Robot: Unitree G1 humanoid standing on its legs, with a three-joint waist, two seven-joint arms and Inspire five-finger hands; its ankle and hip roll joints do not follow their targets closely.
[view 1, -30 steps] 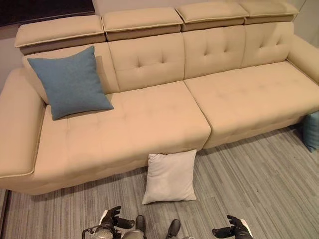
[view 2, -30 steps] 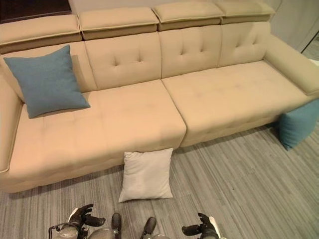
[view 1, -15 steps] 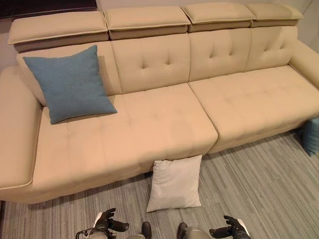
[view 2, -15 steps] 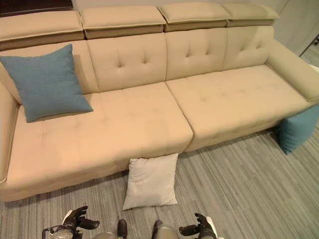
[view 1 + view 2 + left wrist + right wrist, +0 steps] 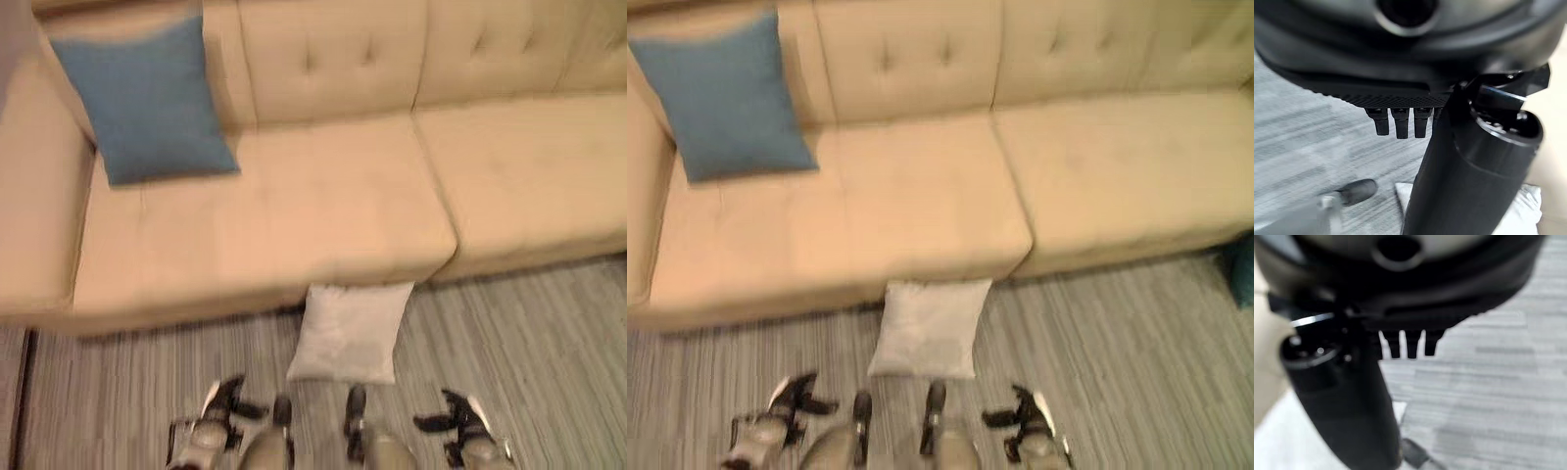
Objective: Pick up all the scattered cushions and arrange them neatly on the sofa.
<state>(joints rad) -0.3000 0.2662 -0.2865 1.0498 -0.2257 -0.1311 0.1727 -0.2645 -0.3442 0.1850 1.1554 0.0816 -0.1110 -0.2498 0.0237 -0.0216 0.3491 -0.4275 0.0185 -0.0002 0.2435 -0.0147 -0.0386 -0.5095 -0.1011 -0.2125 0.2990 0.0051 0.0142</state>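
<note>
Left eye view, white cushion (image 5: 348, 331) (floor), sofa (image 5: 294, 215)

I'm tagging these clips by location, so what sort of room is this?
Probably a living room or lounge: a long beige sofa with a blue cushion on it, a white cushion leaning at its foot, and striped grey carpet.

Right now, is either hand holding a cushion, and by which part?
Nothing is held. Left hand and right hand are open above the floor; the white cushion lies untouched between them.
</note>
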